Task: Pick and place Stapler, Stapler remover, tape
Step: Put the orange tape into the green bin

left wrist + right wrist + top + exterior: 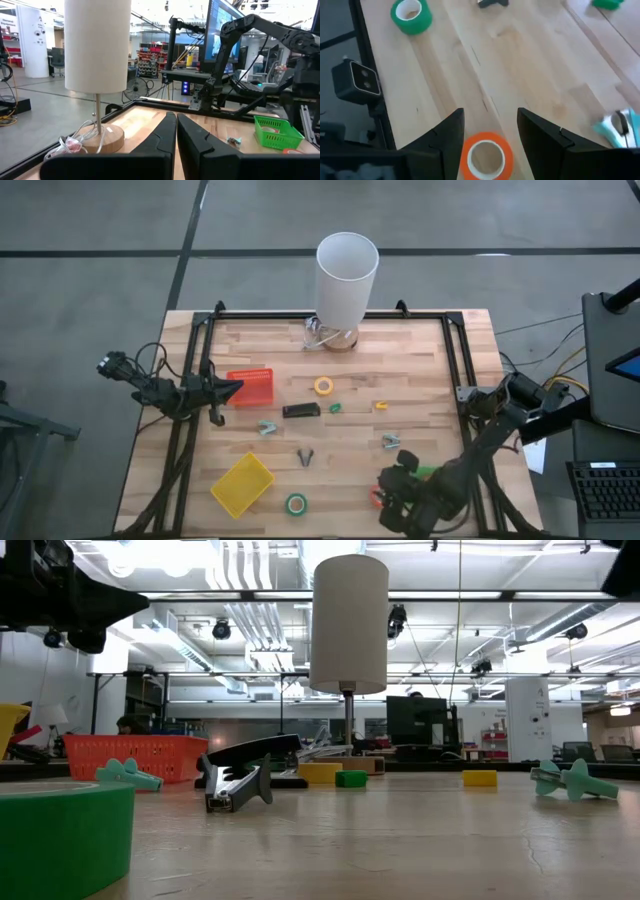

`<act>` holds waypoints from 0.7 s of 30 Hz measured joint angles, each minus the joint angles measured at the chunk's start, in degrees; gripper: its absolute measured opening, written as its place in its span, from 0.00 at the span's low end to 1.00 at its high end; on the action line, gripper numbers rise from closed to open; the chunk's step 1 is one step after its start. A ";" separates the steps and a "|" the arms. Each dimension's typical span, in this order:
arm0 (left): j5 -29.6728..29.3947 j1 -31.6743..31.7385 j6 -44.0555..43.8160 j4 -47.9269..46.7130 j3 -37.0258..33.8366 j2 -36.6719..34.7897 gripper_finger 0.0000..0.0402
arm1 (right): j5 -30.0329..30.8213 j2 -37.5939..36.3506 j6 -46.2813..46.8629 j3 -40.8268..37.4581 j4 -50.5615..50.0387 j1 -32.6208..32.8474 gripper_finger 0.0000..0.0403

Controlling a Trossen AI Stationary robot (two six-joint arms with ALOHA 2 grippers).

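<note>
The black stapler [300, 410] lies mid-table, with a yellow tape ring [324, 386] just beyond it. A green tape ring [296, 504] lies near the front edge. Stapler removers lie loose: a dark one [304, 457] and teal-handled ones [267, 427] [391, 442]. My right gripper [490, 130] stands open at the front right, slanting down over an orange-red tape ring [485, 155], which lies flat on the wood well below the fingers. My left gripper [176, 127] is shut and level at the table's left, beside the red tray [250, 387].
A white-shaded lamp [345, 275] stands at the far edge, with its cord coiled at the base. A yellow tray [243, 484] sits at the front left. A green basket [277, 132] is by my right arm. A small camera box [357, 80] is mounted at the near edge.
</note>
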 joint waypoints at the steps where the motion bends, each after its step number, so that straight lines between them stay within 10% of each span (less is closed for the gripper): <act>1: 0.02 -0.01 0.00 0.00 0.01 0.00 0.05 | -0.96 0.00 -0.19 -0.30 0.41 -0.09 0.43; 21: 0.02 -0.01 -0.02 -0.01 0.01 -0.01 0.05 | -15.56 4.52 -1.45 -4.19 9.02 -0.06 0.36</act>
